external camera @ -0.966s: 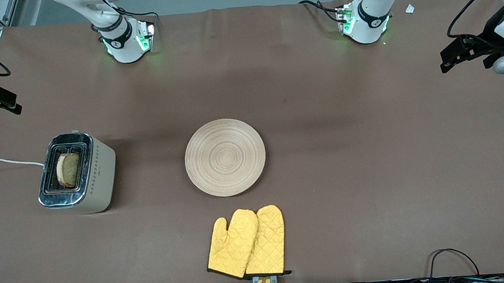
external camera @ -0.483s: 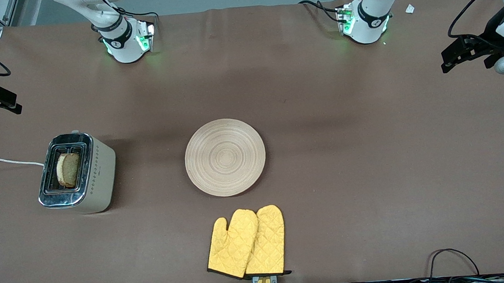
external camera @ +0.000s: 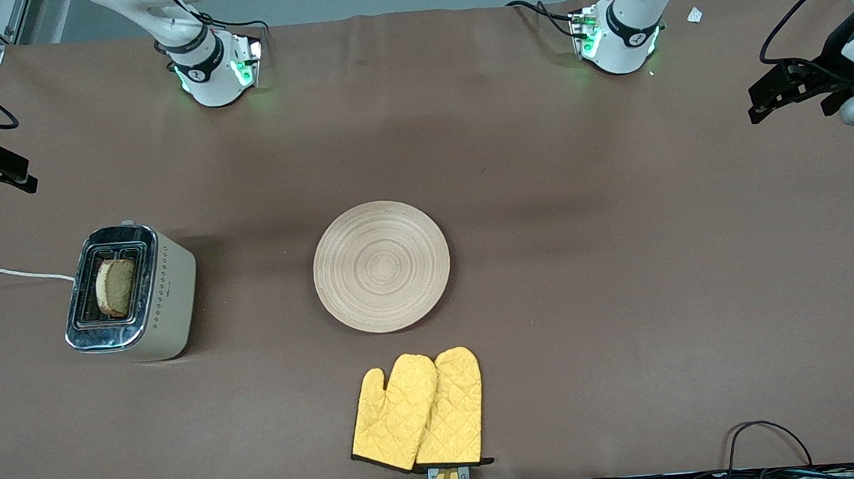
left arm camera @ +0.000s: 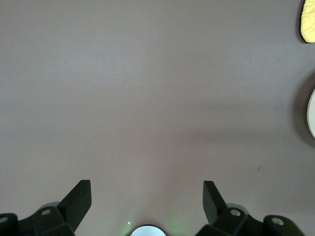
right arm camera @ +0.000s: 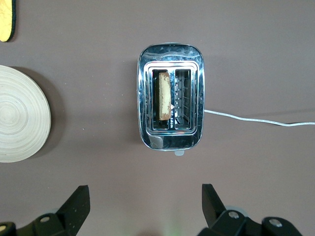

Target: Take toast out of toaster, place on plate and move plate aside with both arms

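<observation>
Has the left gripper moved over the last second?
No. In the front view the left gripper has stayed at the table's left-arm end, away from the plate.

I see the plate [external camera: 381,266] mid-table as my landmark. The toaster [external camera: 130,292] stands well apart from it toward the right arm's end, with the toast [external camera: 116,287] upright in one slot. The oven mitts [external camera: 418,412], overlapping side by side, lie near the plate, nearer the front camera
</observation>
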